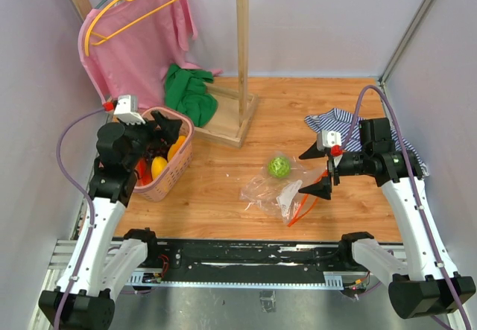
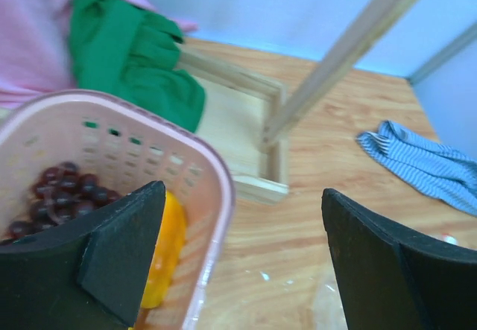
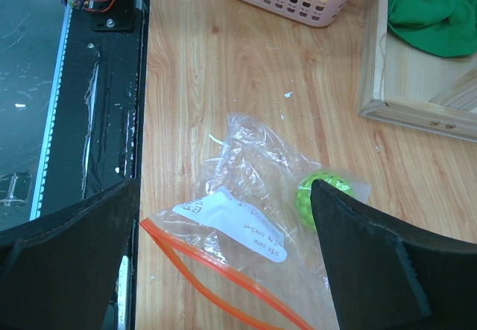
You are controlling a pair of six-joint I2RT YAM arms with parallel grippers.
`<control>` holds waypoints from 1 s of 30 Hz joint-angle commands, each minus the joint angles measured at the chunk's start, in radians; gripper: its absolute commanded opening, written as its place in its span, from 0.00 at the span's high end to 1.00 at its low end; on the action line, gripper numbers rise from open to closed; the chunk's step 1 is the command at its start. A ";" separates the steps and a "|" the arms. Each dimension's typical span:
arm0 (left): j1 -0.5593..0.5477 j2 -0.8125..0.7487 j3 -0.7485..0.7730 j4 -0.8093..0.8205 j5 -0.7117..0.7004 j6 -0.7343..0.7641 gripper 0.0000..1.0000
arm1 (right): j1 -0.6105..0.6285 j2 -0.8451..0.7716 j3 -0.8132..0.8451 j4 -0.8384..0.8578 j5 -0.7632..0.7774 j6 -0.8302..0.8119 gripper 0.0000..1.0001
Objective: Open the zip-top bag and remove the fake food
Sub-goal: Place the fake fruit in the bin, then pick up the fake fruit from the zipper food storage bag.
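Observation:
The zip-top bag lies crumpled on the wooden table, its white label up. Its orange zip strip is parted into two strands. A green leafy ball of fake food sits at the bag's far end, seemingly under the plastic. My right gripper hovers open over the bag, holding nothing. My left gripper stands open and empty above the pink basket. In the basket lie purple grapes, an orange fruit and a yellow fruit.
A wooden clothes rack base with a green cloth stands behind the basket. A pink shirt hangs above it. A striped cloth lies at the back right. Grey walls close both sides.

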 commanded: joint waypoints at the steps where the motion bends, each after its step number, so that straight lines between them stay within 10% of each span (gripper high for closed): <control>1: 0.006 -0.027 -0.045 0.066 0.208 -0.104 0.12 | -0.025 -0.013 -0.017 0.002 -0.013 0.010 0.02; 11: -0.057 -0.084 -0.078 0.145 0.429 -0.252 0.23 | -0.052 -0.014 -0.021 0.071 -0.047 0.123 0.02; 30: -0.892 0.046 -0.234 0.419 -0.186 -0.197 0.32 | -0.129 -0.034 -0.110 0.120 0.106 0.207 0.00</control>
